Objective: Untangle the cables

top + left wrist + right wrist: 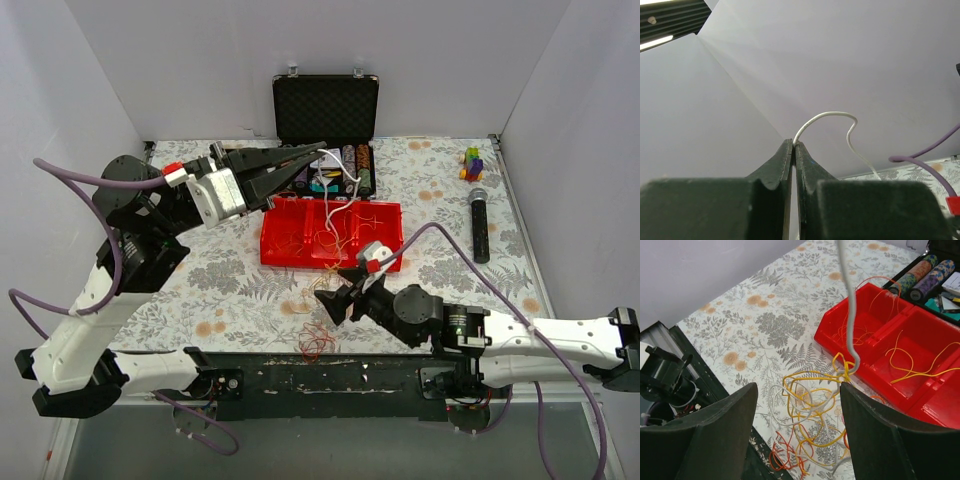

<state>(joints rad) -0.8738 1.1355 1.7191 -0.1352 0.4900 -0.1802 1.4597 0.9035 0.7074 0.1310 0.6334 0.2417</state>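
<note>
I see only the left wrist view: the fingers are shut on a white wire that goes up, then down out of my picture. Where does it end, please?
Observer: The white wire comes down to a knot with the yellow wires, beside the near wall of the red tray.
Operator: Where is the right gripper?
Observer: The right gripper hangs over that tangle, jaws open, holding nothing.
Operator: Are there wires in the tray too?
Observer: Yes, loose wires, yellow and orange, lie in its compartments.
</note>
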